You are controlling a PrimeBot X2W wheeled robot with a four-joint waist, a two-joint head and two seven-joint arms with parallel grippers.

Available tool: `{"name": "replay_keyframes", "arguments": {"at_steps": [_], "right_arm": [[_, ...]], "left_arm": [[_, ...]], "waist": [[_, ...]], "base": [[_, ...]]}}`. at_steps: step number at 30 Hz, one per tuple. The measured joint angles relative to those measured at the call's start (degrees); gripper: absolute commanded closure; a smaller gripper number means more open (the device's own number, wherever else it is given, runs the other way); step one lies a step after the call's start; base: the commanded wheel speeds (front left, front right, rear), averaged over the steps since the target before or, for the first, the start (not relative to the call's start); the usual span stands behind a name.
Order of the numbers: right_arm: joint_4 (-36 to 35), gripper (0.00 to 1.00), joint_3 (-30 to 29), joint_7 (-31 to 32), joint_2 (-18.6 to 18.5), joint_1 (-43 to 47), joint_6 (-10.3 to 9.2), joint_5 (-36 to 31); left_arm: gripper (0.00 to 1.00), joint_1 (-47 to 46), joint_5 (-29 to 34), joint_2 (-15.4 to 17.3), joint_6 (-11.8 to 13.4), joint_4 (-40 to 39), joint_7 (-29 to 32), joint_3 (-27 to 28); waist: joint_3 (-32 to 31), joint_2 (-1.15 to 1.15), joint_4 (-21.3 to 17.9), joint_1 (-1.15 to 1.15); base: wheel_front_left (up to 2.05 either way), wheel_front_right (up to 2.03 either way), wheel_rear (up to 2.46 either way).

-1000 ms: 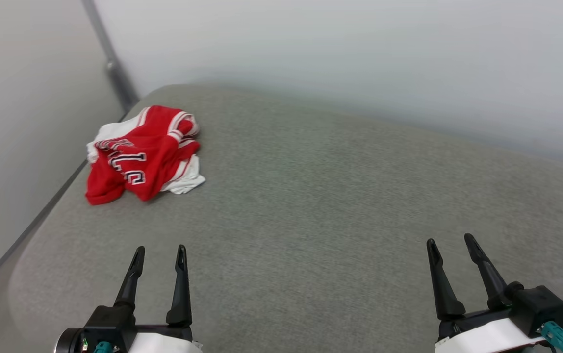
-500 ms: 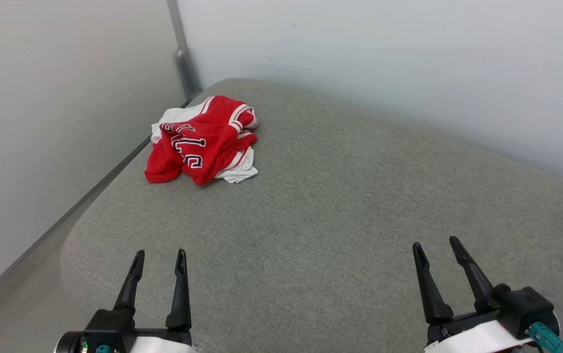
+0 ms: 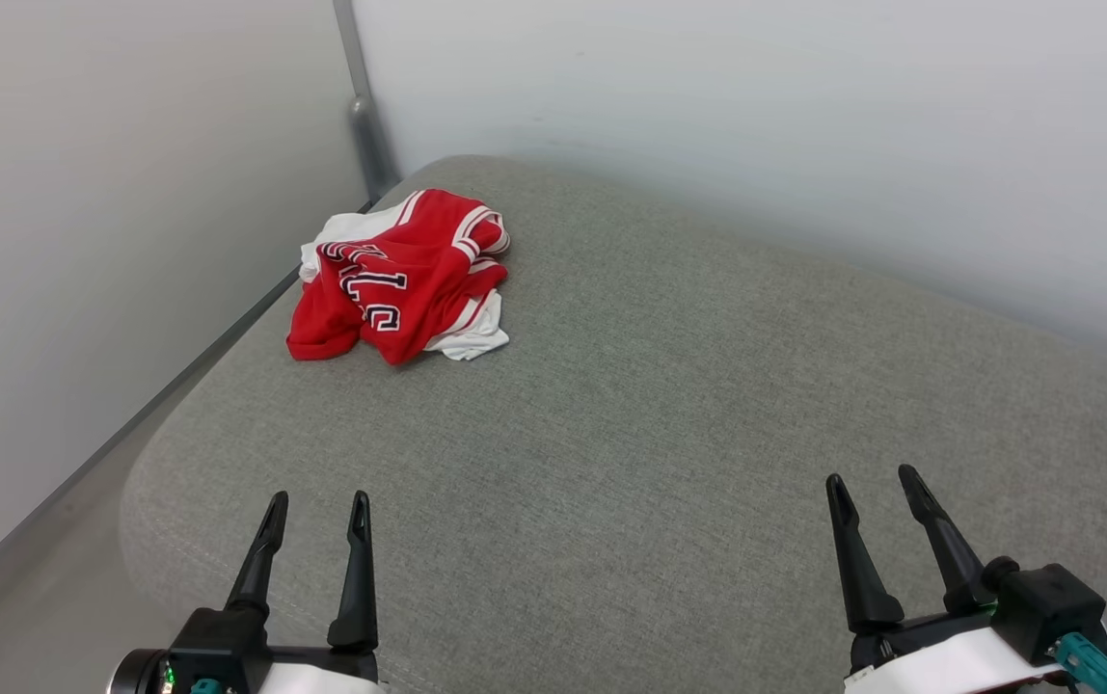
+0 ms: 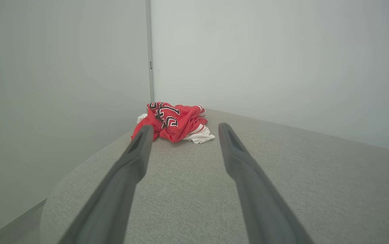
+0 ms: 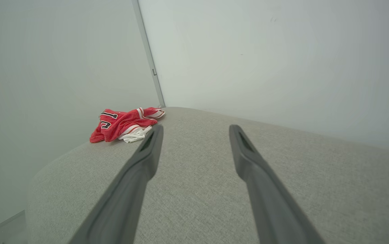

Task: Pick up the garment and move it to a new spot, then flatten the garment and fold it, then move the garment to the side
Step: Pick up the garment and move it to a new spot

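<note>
Black and slender, the two fingers (image 3: 354, 578) of the left gripper (image 3: 317, 499) stand parted, with bare fabric showing in the gap between them; the gripper is released and grasps nothing. It sits at the near left, over the near edge of the counter (image 3: 660, 405). The right gripper (image 3: 870, 476) is at the near right, its fingers likewise spread and empty, leaning slightly to the left. The two grippers are well apart from each other, and neither touches any cloth.

The counter is covered in a grey woven fabric and has a rounded near-left corner.

The garment (image 3: 399, 289) lies on the counter's far left part, close to its left edge and just short of its far corner. It is a crumpled heap, not spread out: mostly red, with white cloth poking out at its far left and near right, red-and-white striped trim along its right side, and black white-outlined characters on top. It is well apart from both grippers, nearer the left one. In the left wrist view the tip of one finger overlaps the heap's left edge.

A pale left wall (image 3: 110, 193) and a pale far wall (image 3: 756, 116) meet behind the garment at a grey post (image 3: 365, 125).
</note>
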Motion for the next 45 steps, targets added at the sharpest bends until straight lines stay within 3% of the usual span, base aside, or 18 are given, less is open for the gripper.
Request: {"name": "replay_keyframes", "arguments": {"at_steps": [5,11,15,18,21,25,27,32,38,45], "right_arm": [[-1.0,0.00,-0.4,0.0,0.0,-0.2,0.00,-0.5],[-2.5,0.00,-0.3,0.0,0.0,-2.2,0.00,-3.1],[-3.9,0.00,0.0,0.0,0.0,-4.0,0.00,-5.3],[-4.4,0.00,-1.0,0.0,0.1,-5.6,0.01,-7.0],[-4.6,0.00,-1.3,0.0,0.0,-6.5,0.00,-8.1],[-5.0,0.00,-0.1,0.0,0.0,-7.6,0.00,-10.2],[-5.2,0.00,0.6,0.0,0.1,-8.2,0.00,-10.6],[-5.9,0.00,1.1,0.0,0.0,-9.7,0.00,-11.0],[-6.8,0.00,1.1,0.0,0.0,-10.2,0.00,-11.0],[-8.2,0.00,1.1,-0.1,0.1,-10.3,0.02,-11.0]], "left_arm": [[0.00,-0.5,-1.5,0.0,-0.4,0.5,0.0,-0.1],[0.00,-4.7,-1.1,0.1,-3.4,4.8,0.0,-0.1],[0.00,-11.2,-1.1,3.6,-5.2,8.2,0.0,-1.2],[0.00,-18.0,-3.2,8.5,-5.7,11.5,0.4,-1.1],[0.00,-25.4,-7.1,15.0,-5.9,14.4,6.6,-3.9],[0.00,-35.8,-14.4,28.0,-6.0,16.5,16.8,-10.7],[0.00,-40.2,-19.8,33.5,-6.0,16.8,21.9,-13.7],[0.00,-49.7,-36.2,42.7,-6.0,20.7,35.6,-18.3],[0.00,-54.5,-50.6,47.6,-6.0,27.0,52.2,-18.8],[0.00,-56.6,-55.3,48.9,-6.0,31.4,59.1,-19.2]], "waist": [[1.3,0.00,-0.4,0.00],[5.4,0.00,-1.4,0.00],[9.4,0.00,-2.7,0.00],[13.0,0.00,-4.0,0.00],[16.6,0.00,-5.6,0.01],[20.9,0.00,-7.9,0.01],[22.7,0.00,-9.4,0.01],[26.6,0.00,-13.3,0.01],[30.3,0.00,-17.9,0.01],[34.6,0.00,-21.5,0.01]], "base": [[0.00,0.00,0.00],[0.00,0.00,0.00],[0.00,0.00,0.00],[0.00,0.00,0.00],[0.00,0.00,0.00],[0.00,0.00,0.00],[0.00,0.00,0.00],[0.00,0.00,0.00],[0.00,0.00,0.00],[0.00,0.00,0.00]]}}
